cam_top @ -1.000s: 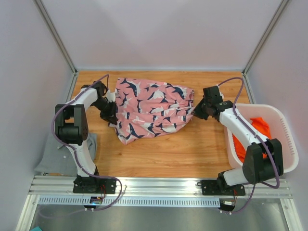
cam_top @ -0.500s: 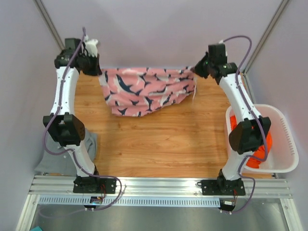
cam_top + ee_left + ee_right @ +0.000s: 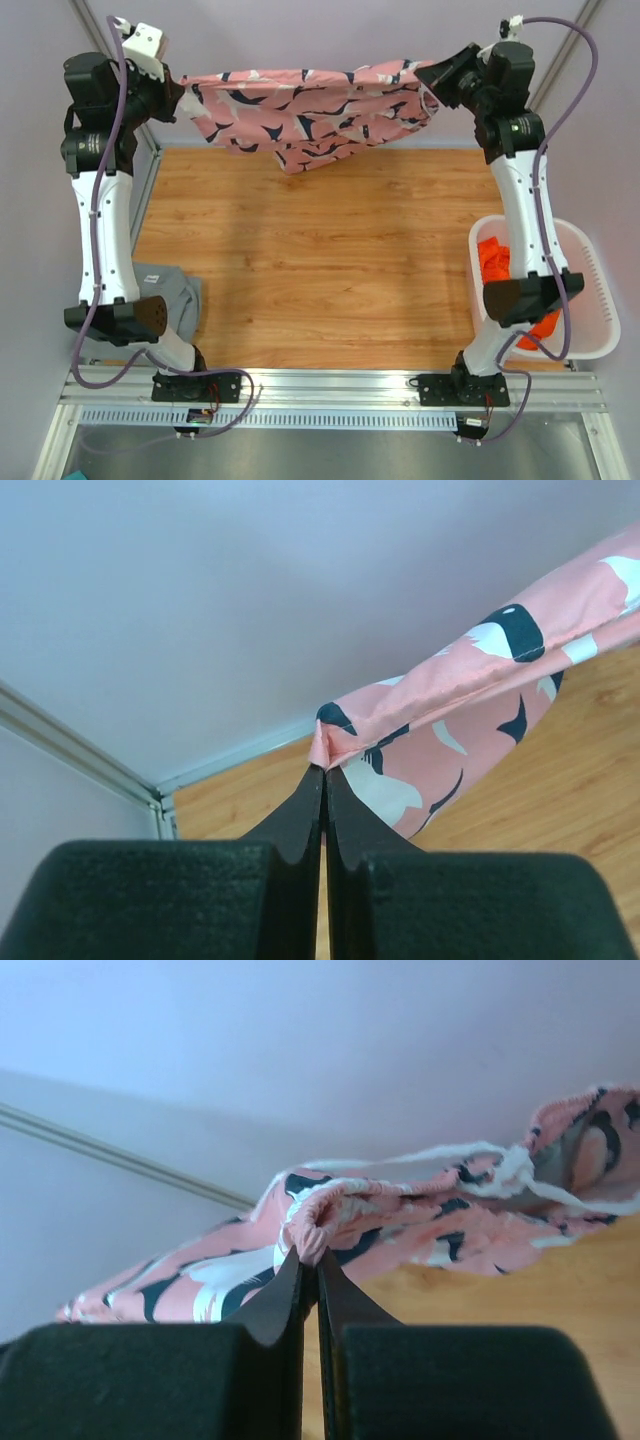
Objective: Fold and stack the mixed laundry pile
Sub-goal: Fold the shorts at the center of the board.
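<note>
The soft pink cloth garment [image 3: 300, 100] carries a print of dark navy and white whale shapes; the crumpled bright orange cloth [image 3: 493, 262] is plain; the slotted plastic basket [image 3: 597, 282] is white; the rumpled grey cloth [image 3: 170, 290] is one even tone; the wooden tabletop [image 3: 320, 270] shows warm brown grain.

Nothing legible shows in any of the three views: no text, label, brand, number or sign. The pink garment [image 3: 310, 110] bears only a dark-and-white print (shapes, not letters).
</note>
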Motion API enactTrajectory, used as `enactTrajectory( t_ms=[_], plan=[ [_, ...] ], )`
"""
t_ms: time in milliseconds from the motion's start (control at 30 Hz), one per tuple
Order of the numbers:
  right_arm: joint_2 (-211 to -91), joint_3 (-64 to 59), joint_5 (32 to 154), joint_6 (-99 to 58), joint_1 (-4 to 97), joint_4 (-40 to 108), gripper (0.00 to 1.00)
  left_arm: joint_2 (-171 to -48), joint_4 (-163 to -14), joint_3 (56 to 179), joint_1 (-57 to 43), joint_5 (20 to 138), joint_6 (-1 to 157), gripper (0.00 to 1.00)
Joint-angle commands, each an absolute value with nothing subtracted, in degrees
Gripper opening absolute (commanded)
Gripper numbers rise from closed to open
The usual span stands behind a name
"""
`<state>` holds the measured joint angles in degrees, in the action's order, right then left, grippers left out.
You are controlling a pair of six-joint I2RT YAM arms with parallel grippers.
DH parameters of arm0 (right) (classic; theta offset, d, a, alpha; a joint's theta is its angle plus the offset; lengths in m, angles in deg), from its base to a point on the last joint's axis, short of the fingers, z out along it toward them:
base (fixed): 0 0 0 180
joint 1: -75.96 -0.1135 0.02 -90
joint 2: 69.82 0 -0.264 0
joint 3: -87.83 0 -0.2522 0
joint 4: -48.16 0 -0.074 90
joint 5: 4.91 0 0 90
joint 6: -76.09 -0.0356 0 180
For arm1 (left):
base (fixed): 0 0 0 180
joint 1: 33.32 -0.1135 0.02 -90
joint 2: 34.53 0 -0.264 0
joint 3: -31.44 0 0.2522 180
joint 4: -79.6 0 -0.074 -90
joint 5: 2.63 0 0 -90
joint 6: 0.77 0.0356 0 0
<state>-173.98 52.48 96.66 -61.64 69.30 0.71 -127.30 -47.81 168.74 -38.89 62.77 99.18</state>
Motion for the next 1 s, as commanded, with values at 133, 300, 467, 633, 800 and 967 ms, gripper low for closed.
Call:
enactTrajectory(
  t_ms=[133, 300, 467, 633, 800, 967],
  plan=[
    [-142.80, 8.05, 92.23, -55.13, 69.90, 6.89, 0.01, -110.85, -44.04, 145.71, -41.58, 58.10, 106.44, 0.00],
    [-125.76, -19.45, 90.02, -57.59, 65.42, -2.67, 0.00, -100.74, -32.00, 129.00, -41.67, 58.63, 115.67, 0.00],
    [-117.73, -32.87, 91.07, -61.63, 58.49, -11.90, 0.00, -94.57, -19.42, 123.08, -41.59, 58.72, 121.65, 0.00],
    [-117.10, -36.31, 90.80, -63.92, 50.92, -21.64, 0.00, -88.42, -7.46, 119.47, -41.59, 64.68, 128.42, 0.00],
    [-119.30, -35.17, 93.09, -65.59, 42.92, -28.34, 0.00, -84.02, 1.60, 118.58, -41.59, 66.63, 131.33, 0.00],
    [-123.42, -27.89, 91.43, -63.40, 42.91, -32.22, 0.00, -85.94, -3.74, 123.24, -41.59, 65.23, 127.38, 0.00]
  ],
)
